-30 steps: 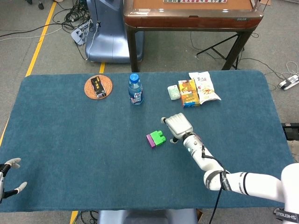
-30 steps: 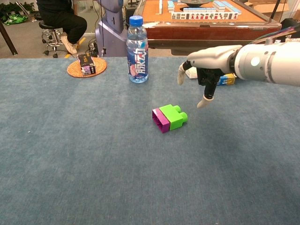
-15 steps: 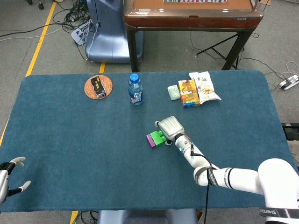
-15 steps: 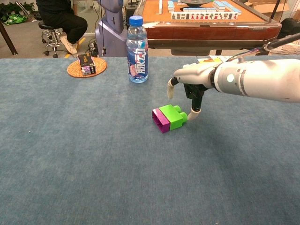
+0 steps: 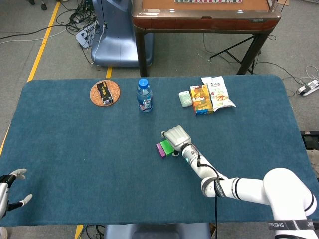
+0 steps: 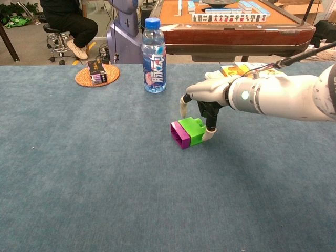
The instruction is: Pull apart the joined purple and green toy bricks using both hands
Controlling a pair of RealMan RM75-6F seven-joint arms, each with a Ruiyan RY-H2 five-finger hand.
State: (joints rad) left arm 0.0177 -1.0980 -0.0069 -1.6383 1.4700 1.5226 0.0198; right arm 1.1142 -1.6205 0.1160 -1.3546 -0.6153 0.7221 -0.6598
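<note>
The joined bricks lie on the blue table cloth near the middle, purple brick point(image 5: 160, 149) point(image 6: 179, 135) on the left and green brick point(image 5: 167, 146) point(image 6: 192, 130) on the right with its studs pointing right. My right hand point(image 5: 177, 136) point(image 6: 202, 98) hovers over the green brick with fingers spread. The thumb tip touches the green brick's right end, while the fingers hang apart behind it. My left hand point(image 5: 10, 186) stays at the table's near left edge, fingers apart and holding nothing; the chest view does not show it.
A water bottle point(image 5: 144, 95) point(image 6: 154, 56) stands behind the bricks. A woven coaster with a small box point(image 5: 104, 92) point(image 6: 96, 75) lies at the back left. Snack packets point(image 5: 207, 95) point(image 6: 236, 69) lie at the back right. A mahjong table point(image 5: 199, 15) stands beyond the far edge.
My right hand has moved left and down from beside the bricks to over the green brick, the thumb tip now touching it. The bricks and left hand have hardly shifted.
</note>
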